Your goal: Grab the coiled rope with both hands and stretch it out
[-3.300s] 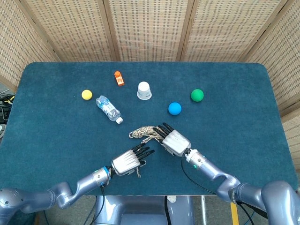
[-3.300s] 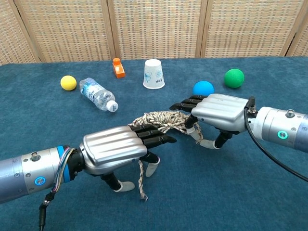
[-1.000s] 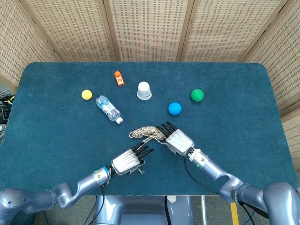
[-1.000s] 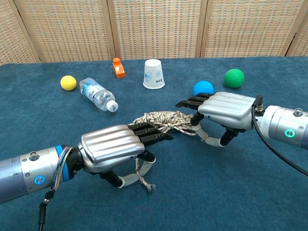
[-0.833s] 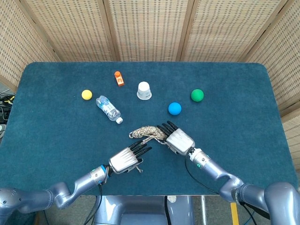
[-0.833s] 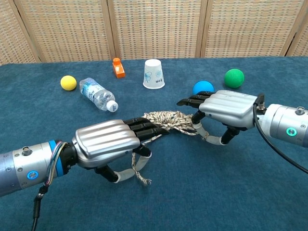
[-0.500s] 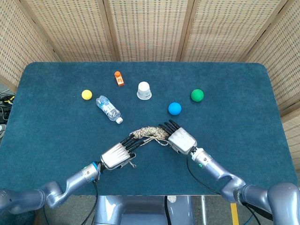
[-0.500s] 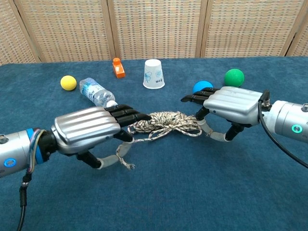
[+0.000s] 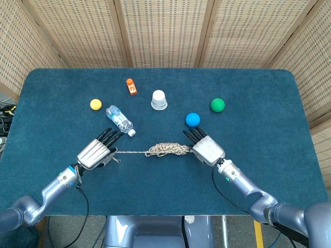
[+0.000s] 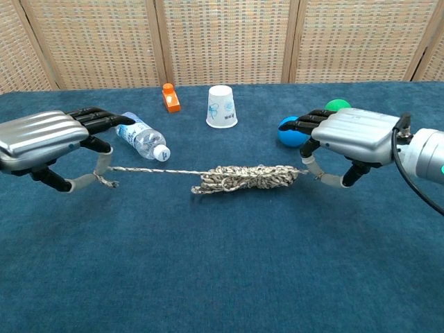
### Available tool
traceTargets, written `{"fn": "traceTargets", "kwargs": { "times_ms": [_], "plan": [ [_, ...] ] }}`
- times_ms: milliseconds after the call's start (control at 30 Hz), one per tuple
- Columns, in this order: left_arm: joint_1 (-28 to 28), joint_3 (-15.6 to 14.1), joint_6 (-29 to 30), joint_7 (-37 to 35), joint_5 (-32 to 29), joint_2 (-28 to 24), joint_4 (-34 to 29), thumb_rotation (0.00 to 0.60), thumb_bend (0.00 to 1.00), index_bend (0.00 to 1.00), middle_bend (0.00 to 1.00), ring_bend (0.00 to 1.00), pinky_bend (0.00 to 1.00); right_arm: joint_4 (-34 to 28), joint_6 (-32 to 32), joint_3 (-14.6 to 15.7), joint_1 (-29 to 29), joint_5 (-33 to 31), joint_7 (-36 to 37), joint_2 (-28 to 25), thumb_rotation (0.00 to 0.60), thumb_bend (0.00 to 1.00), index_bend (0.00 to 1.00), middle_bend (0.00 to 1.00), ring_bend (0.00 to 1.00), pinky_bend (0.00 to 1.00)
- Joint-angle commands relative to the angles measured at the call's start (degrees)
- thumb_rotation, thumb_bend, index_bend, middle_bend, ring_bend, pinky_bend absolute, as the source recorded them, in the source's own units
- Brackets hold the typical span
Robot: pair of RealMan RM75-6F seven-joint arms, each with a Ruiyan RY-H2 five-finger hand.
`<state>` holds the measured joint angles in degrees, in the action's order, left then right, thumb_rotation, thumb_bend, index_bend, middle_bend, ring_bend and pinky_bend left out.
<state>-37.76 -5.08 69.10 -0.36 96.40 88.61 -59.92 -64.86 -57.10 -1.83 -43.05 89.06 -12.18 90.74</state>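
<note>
The speckled rope [image 9: 166, 150] [image 10: 243, 178] lies on the blue table, its bundled coil in the middle and a thin strand running left from it. My left hand [image 9: 96, 151] [image 10: 48, 142] pinches the strand's end, which sticks out below the thumb. On the coil's other side, my right hand [image 9: 206, 150] [image 10: 350, 139] pinches the other end. Both hands hover low over the cloth, backs up, fingers pointing away from me.
A water bottle [image 9: 120, 120] [image 10: 141, 137] lies just beyond my left hand. A blue ball [image 9: 193, 119] [image 10: 289, 130] and a green ball [image 9: 217, 105] sit beyond my right hand. A white cup [image 9: 159, 99], an orange object [image 9: 131, 86] and a yellow ball [image 9: 95, 104] stand farther back.
Both hands have moved apart, the left far to the left and the right a little rightward. A strand has been drawn out of the coil, which now lies lengthened between them.
</note>
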Motion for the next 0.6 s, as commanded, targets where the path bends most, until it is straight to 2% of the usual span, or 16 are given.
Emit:
{"fn": "traceTargets", "kwargs": {
  "times_ms": [33,333,600],
  "plan": [
    [1.85,-0.28,1.68,-3.15,-0.56,-1.04,3.13,0.6,0.44,0.73,0.0,0.0,0.0,-0.5,-0.05,-0.05,0.62,-0.63,-1.1,-1.49,0.6,0.44,0.66,0.01,0.0,0.0],
    [5.74,-0.98,3.45,-10.27,-1.74,-0.85,13.09,0.6,0.44,0.73,0.0,0.0,0.0,-2.76,-1.31,1.32,3.06,-0.71,-3.21,-7.31,0.6,0.44,0.66,0.01,0.0,0.0],
    [7.48,-0.99,4.48,-14.84,-1.83,0.77,18.73,0.6,0.44,0.72,0.0,0.0,0.0,-3.32,-2.55,2.05,5.23,-0.97,-2.67,-10.0,0.6,0.44,0.66,0.01,0.0,0.0]
  ]
}}
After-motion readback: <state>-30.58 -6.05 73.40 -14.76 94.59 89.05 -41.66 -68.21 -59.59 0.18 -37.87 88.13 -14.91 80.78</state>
